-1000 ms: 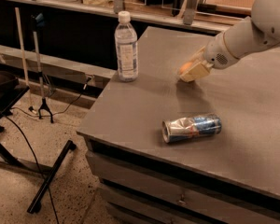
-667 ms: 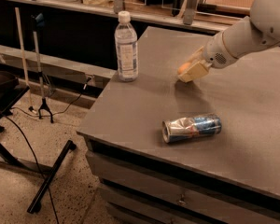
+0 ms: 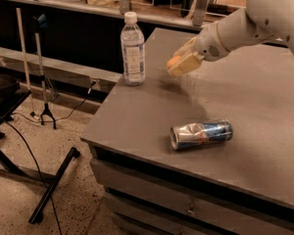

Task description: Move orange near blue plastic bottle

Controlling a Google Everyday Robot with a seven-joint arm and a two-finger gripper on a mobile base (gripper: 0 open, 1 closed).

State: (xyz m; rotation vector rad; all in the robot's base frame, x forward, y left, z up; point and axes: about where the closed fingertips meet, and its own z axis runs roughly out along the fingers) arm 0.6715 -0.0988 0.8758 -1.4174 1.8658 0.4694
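The blue plastic bottle [image 3: 133, 50], clear with a white cap and pale label, stands upright near the table's left edge. My gripper [image 3: 182, 62] is to its right, a little above the table top, at the end of the white arm that reaches in from the upper right. Its cream fingers are shut on the orange [image 3: 173, 62], of which only a small part shows at the left side of the fingers. A gap about as wide as the bottle lies between the orange and the bottle.
A crushed silver-and-blue can [image 3: 202, 134] lies on its side near the front of the grey table [image 3: 264, 102]. The table's left edge drops to the floor, where a stand [image 3: 44, 114] and cables sit. Shelving runs behind the table.
My gripper has moved left toward the bottle with the orange in it, and slightly up. The bottle and the can have not moved.
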